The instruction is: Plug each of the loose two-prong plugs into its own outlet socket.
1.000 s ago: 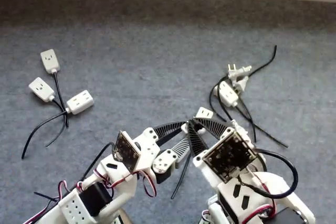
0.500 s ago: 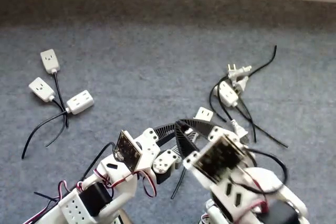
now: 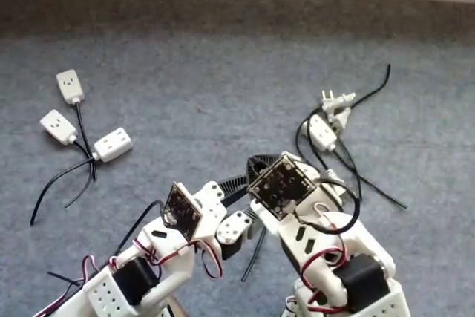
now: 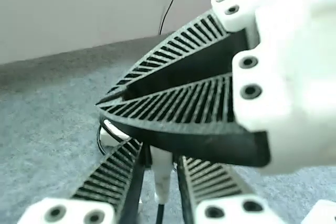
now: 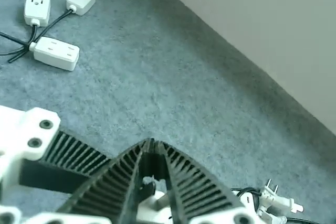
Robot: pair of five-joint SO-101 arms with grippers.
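The left gripper (image 4: pixel 157 153) is squeezing a white plug (image 4: pixel 160 174), and the black cord (image 3: pixel 256 246) hangs down below it. The right gripper (image 5: pixel 151 145) crosses right in front of it, tips pressed together. Three sockets (image 5: pixel 54 53) lie far ahead of the right gripper. Some loose plugs (image 3: pixel 338 100) lie near it, on the side away from the sockets.

grey carpet (image 3: pixel 223 87), pale wall (image 5: pixel 273 30) behind
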